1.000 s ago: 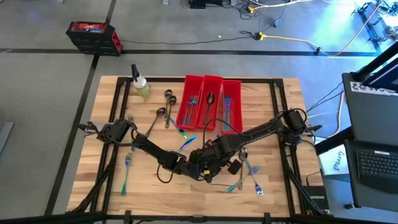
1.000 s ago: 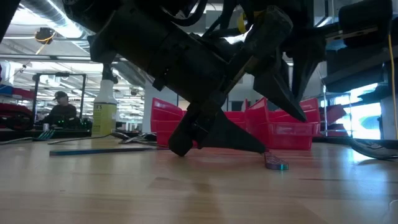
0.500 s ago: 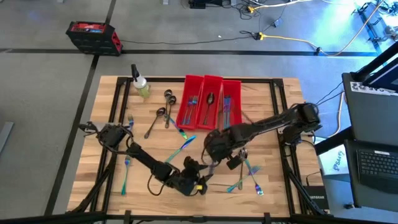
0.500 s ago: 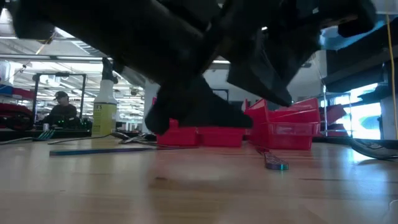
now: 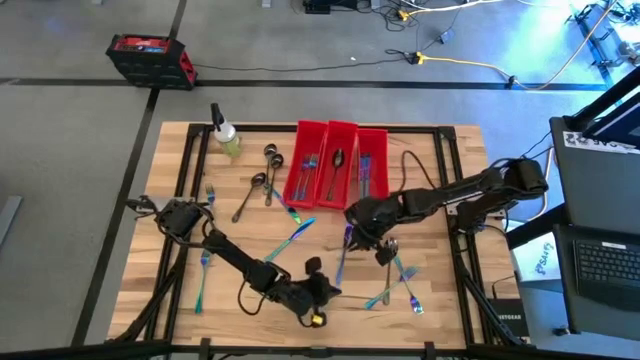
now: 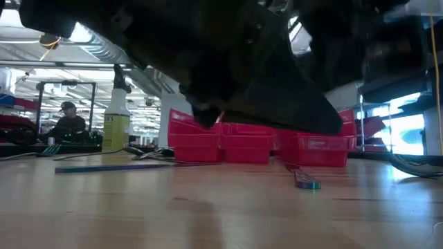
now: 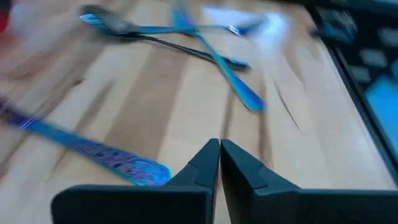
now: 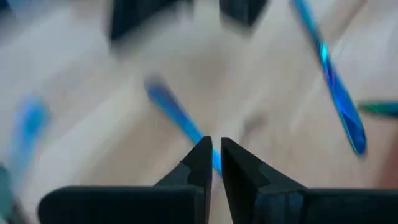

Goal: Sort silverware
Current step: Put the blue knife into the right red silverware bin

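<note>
I'm seeing both grippers hovering in front of the red bins: left gripper jaws closed, empty; right gripper jaws closed, empty, above a blurred blue utensil.

A pale wooden counter stands on a grey concrete floor crossed by a dark tape line. A red-and-black case sits on the floor beyond it, near loose cables. A laptop rests beside the counter. Across the hall, a person sits under ceiling lights.
</note>
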`<action>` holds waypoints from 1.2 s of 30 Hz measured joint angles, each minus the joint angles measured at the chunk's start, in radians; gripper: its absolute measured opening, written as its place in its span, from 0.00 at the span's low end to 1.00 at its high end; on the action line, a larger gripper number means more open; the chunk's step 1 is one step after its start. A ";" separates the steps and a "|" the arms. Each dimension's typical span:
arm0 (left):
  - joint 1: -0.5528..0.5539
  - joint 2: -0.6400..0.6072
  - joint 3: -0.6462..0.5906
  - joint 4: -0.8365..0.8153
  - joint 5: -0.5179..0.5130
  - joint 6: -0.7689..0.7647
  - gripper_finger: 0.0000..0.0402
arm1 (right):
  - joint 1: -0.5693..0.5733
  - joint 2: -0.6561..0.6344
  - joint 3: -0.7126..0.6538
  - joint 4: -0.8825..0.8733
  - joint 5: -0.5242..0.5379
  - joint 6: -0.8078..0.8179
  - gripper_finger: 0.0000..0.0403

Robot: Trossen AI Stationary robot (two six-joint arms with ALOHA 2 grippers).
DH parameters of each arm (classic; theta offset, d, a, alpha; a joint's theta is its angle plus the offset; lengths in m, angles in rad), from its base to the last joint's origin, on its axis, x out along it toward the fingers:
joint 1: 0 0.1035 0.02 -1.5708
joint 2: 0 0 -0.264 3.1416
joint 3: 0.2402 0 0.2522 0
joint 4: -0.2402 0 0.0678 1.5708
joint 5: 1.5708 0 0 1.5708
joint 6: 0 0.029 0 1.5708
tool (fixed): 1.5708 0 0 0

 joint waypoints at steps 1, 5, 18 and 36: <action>0.000 0.000 0.000 -0.009 0.025 0.053 0.00 | 0.001 0.015 0.000 -0.023 0.048 -0.054 0.04; 0.000 0.000 0.000 -0.058 0.040 0.142 0.00 | 0.000 0.066 0.020 -0.041 0.246 -0.097 0.04; 0.000 0.000 0.000 -0.076 -0.004 0.075 0.00 | 0.015 0.167 0.046 -0.108 0.370 -0.191 0.00; 0.001 0.000 0.000 -0.080 -0.036 0.042 0.00 | 0.034 0.233 0.048 -0.083 0.485 -0.164 0.00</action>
